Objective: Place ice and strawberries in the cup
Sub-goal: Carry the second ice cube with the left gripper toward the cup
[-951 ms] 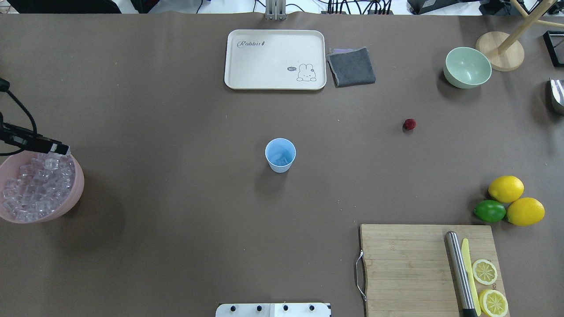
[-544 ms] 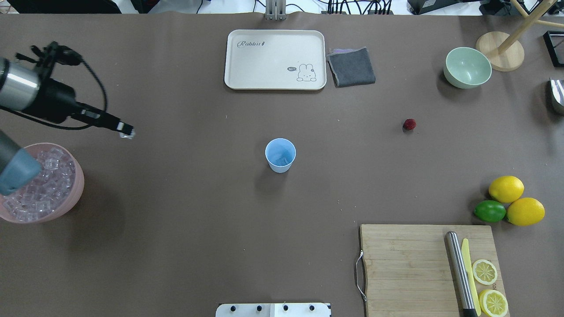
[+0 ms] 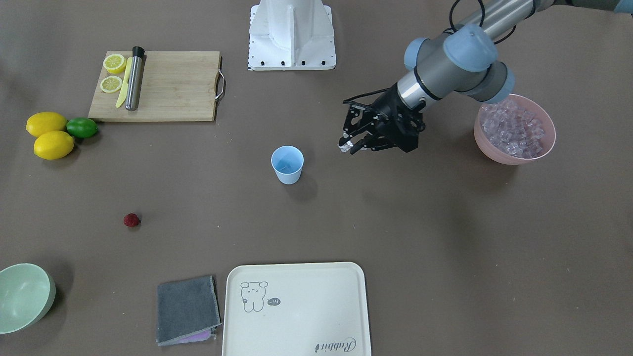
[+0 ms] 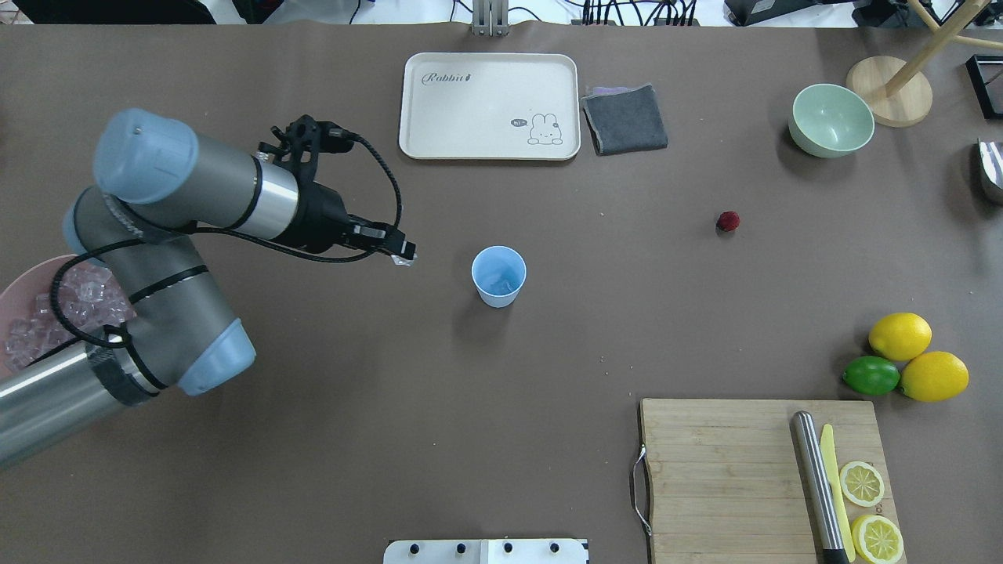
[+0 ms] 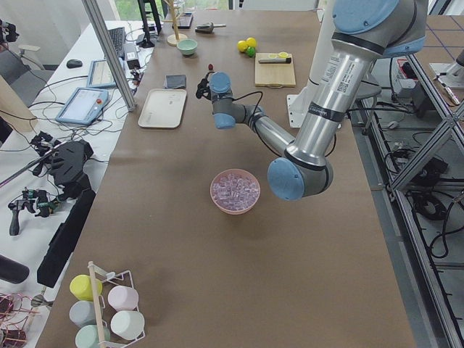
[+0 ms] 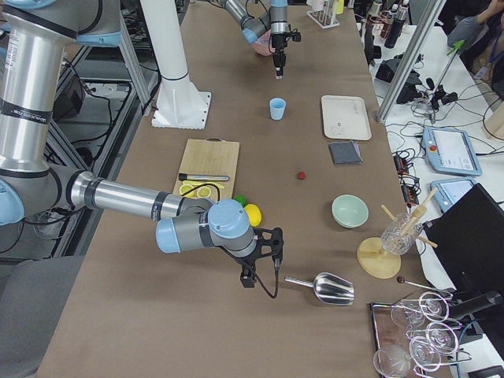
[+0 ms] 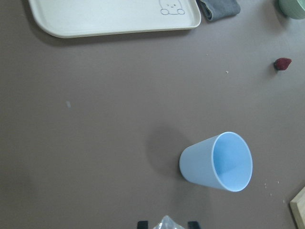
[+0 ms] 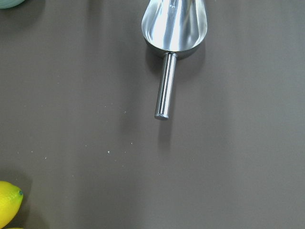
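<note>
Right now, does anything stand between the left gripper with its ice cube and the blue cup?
Nothing visible does. Only bare table lies between the left gripper, shut on the ice cube, and the cup.

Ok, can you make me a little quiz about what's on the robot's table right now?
1. True or false: the strawberry is inside the blue cup.
2. What does the left tool hold? A) a lemon B) an ice cube C) a cloth
3. Fill in: the bowl full of ice is ____.
Key: 1 false; 2 B; 3 pink.
</note>
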Robot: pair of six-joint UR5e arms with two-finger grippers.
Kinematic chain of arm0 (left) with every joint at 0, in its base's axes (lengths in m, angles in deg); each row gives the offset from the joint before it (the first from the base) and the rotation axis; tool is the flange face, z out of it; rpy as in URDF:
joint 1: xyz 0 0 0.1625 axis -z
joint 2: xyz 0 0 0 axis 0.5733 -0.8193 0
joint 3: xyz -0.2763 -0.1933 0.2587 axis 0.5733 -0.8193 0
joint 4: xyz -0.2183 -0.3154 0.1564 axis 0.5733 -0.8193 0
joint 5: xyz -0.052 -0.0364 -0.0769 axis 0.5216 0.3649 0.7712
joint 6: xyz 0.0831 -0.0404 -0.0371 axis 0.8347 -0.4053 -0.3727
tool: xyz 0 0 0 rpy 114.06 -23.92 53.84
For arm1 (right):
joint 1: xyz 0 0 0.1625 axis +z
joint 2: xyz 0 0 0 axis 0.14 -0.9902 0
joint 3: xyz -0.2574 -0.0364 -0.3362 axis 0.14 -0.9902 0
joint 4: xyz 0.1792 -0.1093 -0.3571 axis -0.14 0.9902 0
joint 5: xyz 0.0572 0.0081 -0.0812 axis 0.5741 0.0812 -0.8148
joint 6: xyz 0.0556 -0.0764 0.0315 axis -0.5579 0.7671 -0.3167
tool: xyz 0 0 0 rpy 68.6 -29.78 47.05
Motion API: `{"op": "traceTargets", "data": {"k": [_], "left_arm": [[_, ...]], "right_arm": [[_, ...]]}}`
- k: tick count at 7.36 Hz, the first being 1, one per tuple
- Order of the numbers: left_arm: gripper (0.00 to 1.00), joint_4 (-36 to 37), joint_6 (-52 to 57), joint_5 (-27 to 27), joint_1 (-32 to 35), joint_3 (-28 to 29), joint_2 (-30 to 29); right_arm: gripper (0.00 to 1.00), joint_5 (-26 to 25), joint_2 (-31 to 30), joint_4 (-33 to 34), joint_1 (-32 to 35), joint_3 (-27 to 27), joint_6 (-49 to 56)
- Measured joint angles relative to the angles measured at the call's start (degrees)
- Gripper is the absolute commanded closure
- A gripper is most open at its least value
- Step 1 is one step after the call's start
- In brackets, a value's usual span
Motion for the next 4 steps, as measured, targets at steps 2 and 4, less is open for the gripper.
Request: {"op": "traceTargets", "data": {"k": [2, 4], "left_arm": [[1.0, 0.0, -2.1, -5.3, -2.9, 2.7, -4.1], [1.0, -0.1, -5.5, -10.5, -6.0, 3.9, -6.8]], "right_arm": [[0.0, -0.1, 0.0, 0.0, -0.1, -0.1, 0.1], [0.0, -0.2, 0.0, 0.1, -0.2, -0.1, 0.1]]}}
